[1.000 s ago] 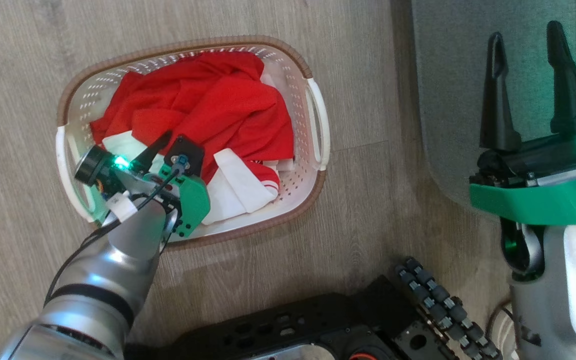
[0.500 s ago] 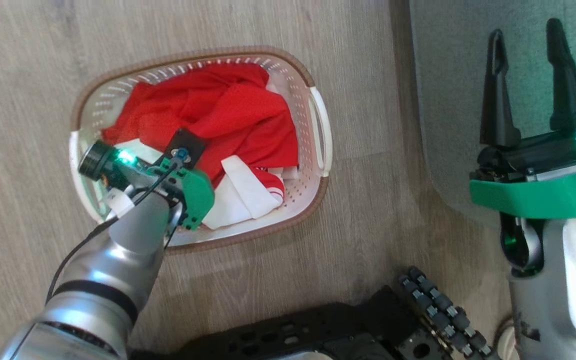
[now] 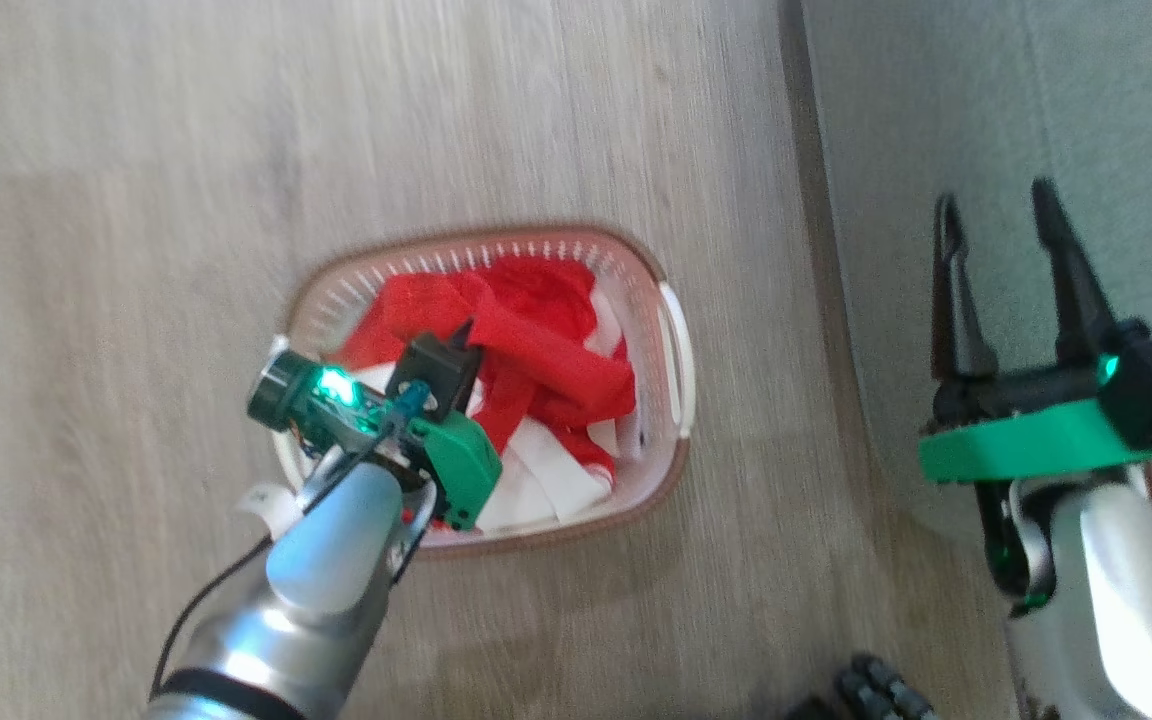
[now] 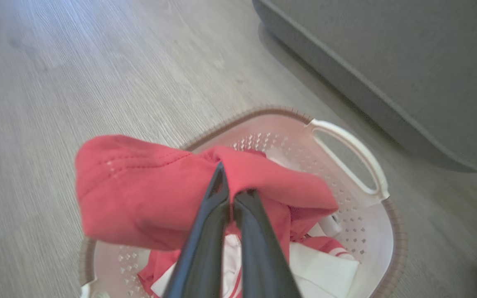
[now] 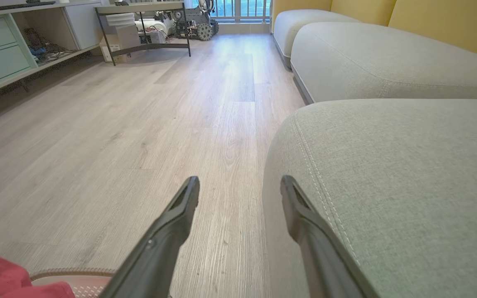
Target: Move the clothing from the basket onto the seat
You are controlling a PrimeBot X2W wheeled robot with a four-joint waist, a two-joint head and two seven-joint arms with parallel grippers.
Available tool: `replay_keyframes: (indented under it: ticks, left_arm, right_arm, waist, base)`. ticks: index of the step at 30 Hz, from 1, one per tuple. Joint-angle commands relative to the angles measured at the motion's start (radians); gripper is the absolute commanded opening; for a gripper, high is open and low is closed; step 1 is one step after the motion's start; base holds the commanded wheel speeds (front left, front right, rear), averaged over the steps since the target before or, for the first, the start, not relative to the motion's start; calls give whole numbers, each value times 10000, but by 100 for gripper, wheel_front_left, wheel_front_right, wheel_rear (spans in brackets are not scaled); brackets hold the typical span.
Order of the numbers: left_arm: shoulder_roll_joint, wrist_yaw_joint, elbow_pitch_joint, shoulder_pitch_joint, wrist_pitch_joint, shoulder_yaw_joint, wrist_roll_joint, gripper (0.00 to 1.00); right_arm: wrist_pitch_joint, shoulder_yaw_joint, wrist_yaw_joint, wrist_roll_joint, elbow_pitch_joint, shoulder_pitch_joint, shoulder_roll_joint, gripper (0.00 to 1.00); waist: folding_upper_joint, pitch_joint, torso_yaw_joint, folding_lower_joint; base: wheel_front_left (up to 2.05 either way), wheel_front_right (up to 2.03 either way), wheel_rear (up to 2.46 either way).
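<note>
My left pincer (image 4: 230,182) is clamped tight on a fold of the bright red thin clothing (image 4: 139,186), bunched above the cream perforated plastic basket (image 4: 358,231). My right pincer (image 3: 994,195) gapes wide and empty at the edge of the grey-green upholstered seat (image 3: 986,90).

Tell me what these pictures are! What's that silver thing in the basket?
That's a robot's arm. It has two, each ending in a gripper: a pincher with two long dark fingers. One picture comes from a camera on its head, looking down; the other two come from cameras on its wrists, looking along the fingers. On the floor sits a basket with red and white clothing in it. The left gripper is pinched shut on a fold of the clothing, holding it up over the basket. The right gripper is open and empty, by the edge of the grey seat.
</note>
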Motion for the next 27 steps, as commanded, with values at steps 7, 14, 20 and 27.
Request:
replay_keyframes:
  ticks: [7,14,20,27]
  left_arm:
    - [98,-212,-1212,748,-125,217,-180,0]
    - [89,-485,-1928,710,-125,251,-379,0]
    - [73,-764,-2117,225,-50,81,-588,0]
    - [53,-828,-2595,-998,473,-52,-917,0]
  right_arm:
    - [-65,68,-4,-190,352,936,-100,100]
    - [-65,59,-4,-183,822,1891,-100,100]
    - [-65,109,-4,-165,987,2505,-100,100]
    - [-65,476,-4,-144,933,2629,-100,100]
  waist:
    - [-1,-2903,887,0]
    - [-1,-4700,1215,0]
    - [-1,-5747,1336,0]
    - [-1,-6275,1419,0]
  base:
    - [0,0,0]
    - [0,0,0]
    - [0,0,0]
    - [0,0,0]
